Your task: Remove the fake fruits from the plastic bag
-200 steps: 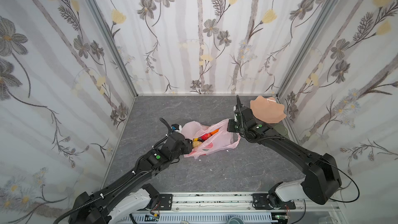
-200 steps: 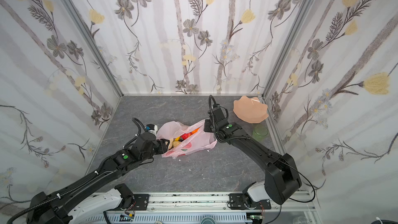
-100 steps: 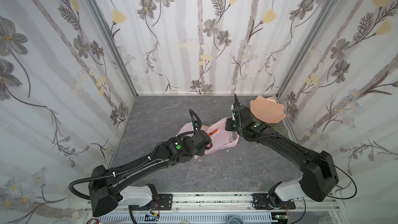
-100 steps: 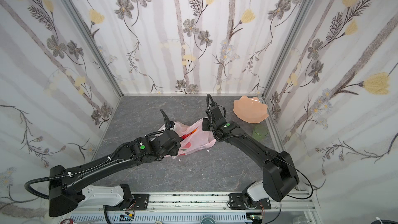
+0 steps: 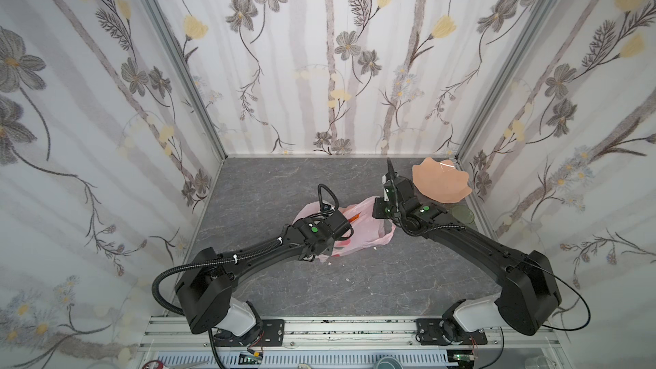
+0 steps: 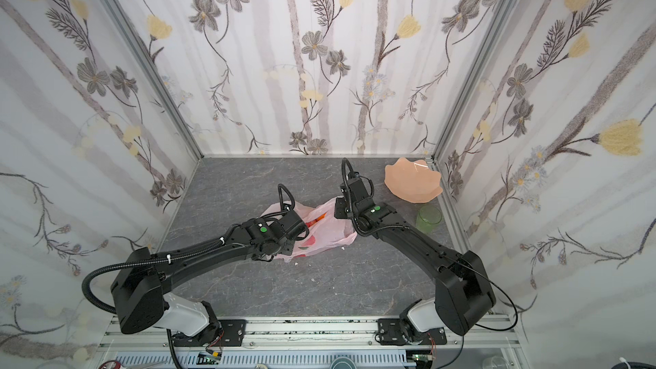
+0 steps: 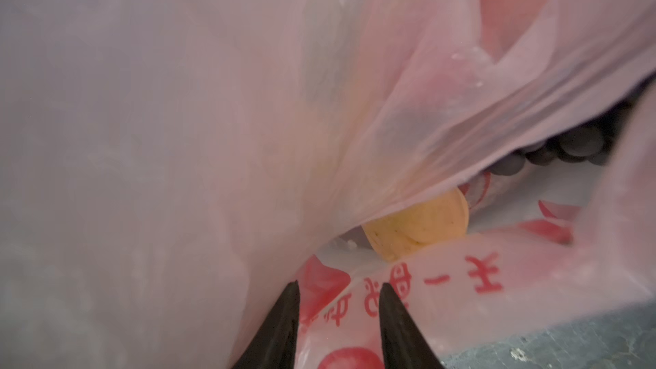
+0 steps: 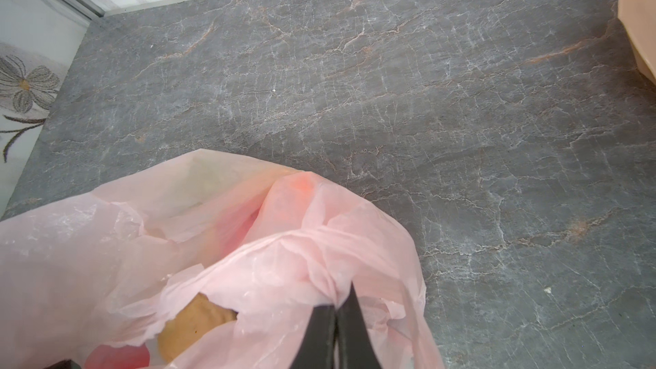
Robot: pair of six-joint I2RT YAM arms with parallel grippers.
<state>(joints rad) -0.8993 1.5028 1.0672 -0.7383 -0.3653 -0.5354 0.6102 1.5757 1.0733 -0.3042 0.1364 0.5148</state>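
Observation:
The pink plastic bag [image 5: 365,237] [image 6: 330,234] lies mid-table, mouth held up. My right gripper [image 8: 335,305] is shut on the plastic bag's [image 8: 284,264] rim, at its right end [image 5: 377,211]. My left gripper [image 7: 339,287] has reached into the mouth, jaws apart over the printed lower film [image 7: 443,278], gripping nothing. Ahead of it lie a yellow-orange fruit [image 7: 415,228] and, deeper, a dark grape bunch [image 7: 568,150]. The right wrist view shows a beige round fruit [image 8: 191,328] and a red fruit [image 8: 117,356]. An orange-red piece [image 5: 355,217] shows through the mouth.
A peach scalloped plate [image 5: 440,182] [image 6: 411,181] stands at the back right, with a green translucent cup [image 6: 428,218] just in front of it by the right wall. Flowered walls close in three sides. Small white crumbs [image 6: 314,280] lie in front of the bag.
My left arm swung from the bag's left side over it and pushed its gripper into the mouth, jaws narrowing. The right gripper kept its hold on the rim.

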